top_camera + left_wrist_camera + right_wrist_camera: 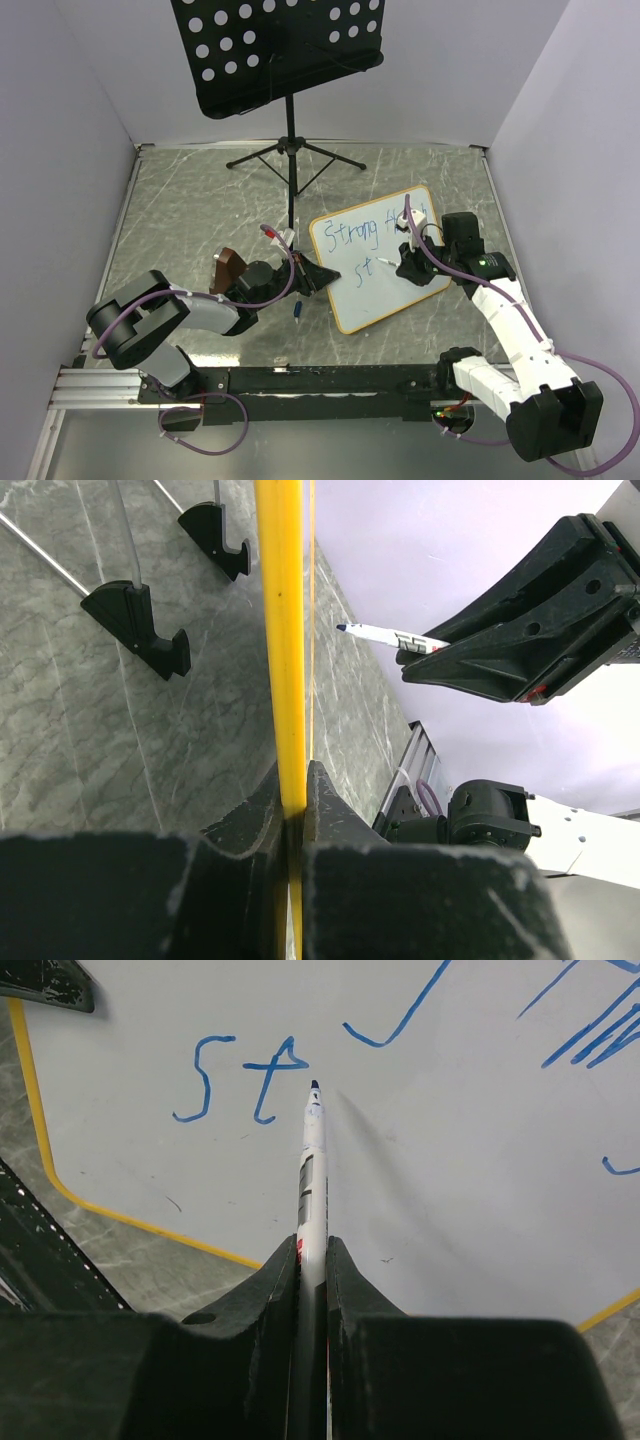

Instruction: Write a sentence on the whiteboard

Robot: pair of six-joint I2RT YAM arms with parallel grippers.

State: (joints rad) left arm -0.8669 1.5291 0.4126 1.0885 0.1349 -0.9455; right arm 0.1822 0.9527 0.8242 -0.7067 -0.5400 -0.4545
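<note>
Items, nearest first.

1. Left gripper [318, 277], low over the grey marbled table [180, 210]. Closed tight on the left edge of the whiteboard [385, 295]. In its wrist view the fingers [262, 815] pinch the thin yellow-orange frame [283, 630]. The board is seen edge-on there, so its writing face is hard to make out.
2. Small blue-and-white object [298, 312] on the table just below that gripper. Too small to name.
3. Whiteboard, held up at an angle over mid-table between the two grippers. Two black clip feet [135, 625] show only in the left wrist view.
4. Right gripper [408, 265], over the board's right half. Clamped on a white marker [313, 1150] whose body runs between the fingers and is partly hidden by them.
5. The sentence [355, 238], in blue. From above, "Strong" and the start of another word can be read, and the right wrist covers the rest. The second line [240, 1075] reads "St", while the upper line is cut off at the right wrist view's top edge. The marker tip sits just right of the "t"; whether it touches the board cannot be told.
6. Black perforated music stand [280, 45], farthest back. Its top is cut off.
</note>
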